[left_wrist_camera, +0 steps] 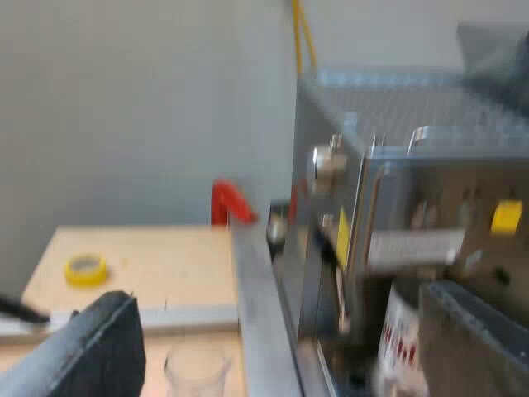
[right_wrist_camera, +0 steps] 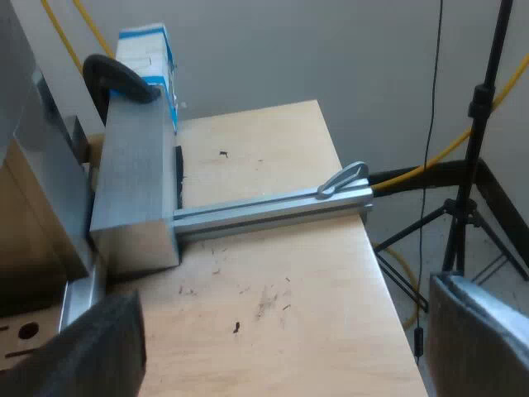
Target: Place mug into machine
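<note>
Measuring glass (left_wrist_camera: 197, 370), clear, near espresso machine (left_wrist_camera: 397, 165)

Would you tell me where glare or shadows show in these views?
Left wrist view: light glints off the metal knob and top edge of the espresso machine. Right wrist view: the table is evenly lit, with soft shadow beside the metal block.

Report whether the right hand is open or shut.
Open. The fingers of the right hand stand wide apart above the wooden table, nothing between them.
</note>
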`<act>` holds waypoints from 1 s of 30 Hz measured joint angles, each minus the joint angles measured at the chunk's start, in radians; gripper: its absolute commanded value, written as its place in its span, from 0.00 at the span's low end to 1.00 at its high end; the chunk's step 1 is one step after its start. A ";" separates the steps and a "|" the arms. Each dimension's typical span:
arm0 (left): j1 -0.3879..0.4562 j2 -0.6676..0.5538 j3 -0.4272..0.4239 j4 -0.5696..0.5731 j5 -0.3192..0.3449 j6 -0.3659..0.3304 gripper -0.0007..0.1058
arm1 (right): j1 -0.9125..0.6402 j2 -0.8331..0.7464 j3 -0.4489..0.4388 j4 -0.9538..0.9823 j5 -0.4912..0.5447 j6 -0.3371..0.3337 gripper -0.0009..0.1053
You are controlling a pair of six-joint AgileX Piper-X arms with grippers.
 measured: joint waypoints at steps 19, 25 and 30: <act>0.000 0.000 0.039 0.062 -0.038 0.039 0.67 | 0.009 -0.181 0.177 -0.056 -0.107 -0.026 0.68; 0.000 0.002 0.142 -0.054 -0.038 0.043 0.67 | 0.009 -0.181 0.287 -0.121 -0.109 -0.026 0.68; 0.000 0.002 0.230 -0.075 -0.038 0.043 0.67 | 0.009 -0.179 0.396 -0.129 -0.109 -0.026 0.68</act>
